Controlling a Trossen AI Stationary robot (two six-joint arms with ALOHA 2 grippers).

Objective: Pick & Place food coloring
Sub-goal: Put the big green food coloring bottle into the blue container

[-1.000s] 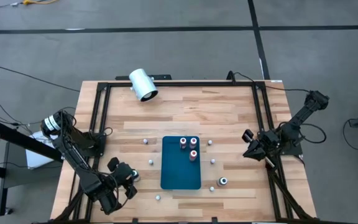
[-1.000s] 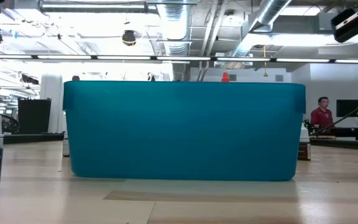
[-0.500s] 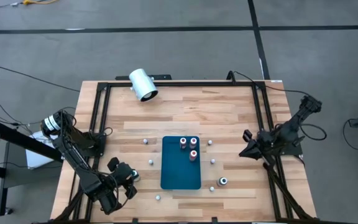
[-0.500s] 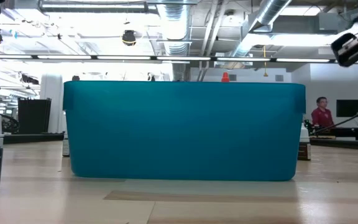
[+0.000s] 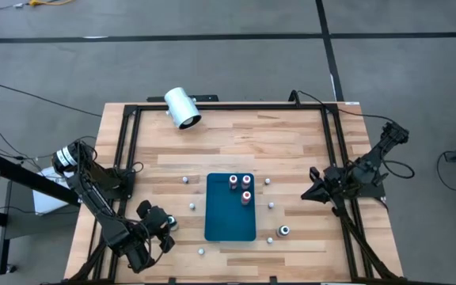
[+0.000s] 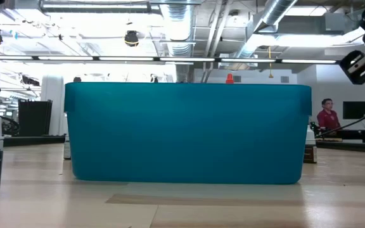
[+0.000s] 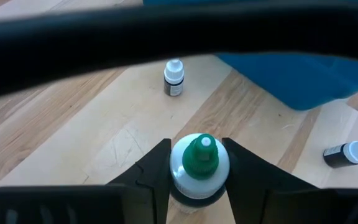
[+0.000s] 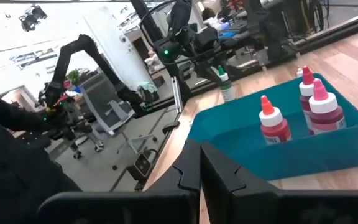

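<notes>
Grip: left gripper (image 7: 197,165) pinching green-capped bottle (image 7: 199,163).
Technique: lift straight, clear teal tray (image 5: 229,226) rim.
Right gripper (image 8: 200,163): pressed together.

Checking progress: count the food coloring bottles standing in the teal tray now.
3: two side by side at the teal tray's far end, one just in front; none seem hidden.

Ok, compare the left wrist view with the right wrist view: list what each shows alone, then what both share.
Left wrist only: two dark bottles on the table.
Right wrist only: the shut right gripper and three red-to-pink bottles standing in the tray.
Both: the teal tray and the left gripper shut on a green-tipped bottle.
</notes>
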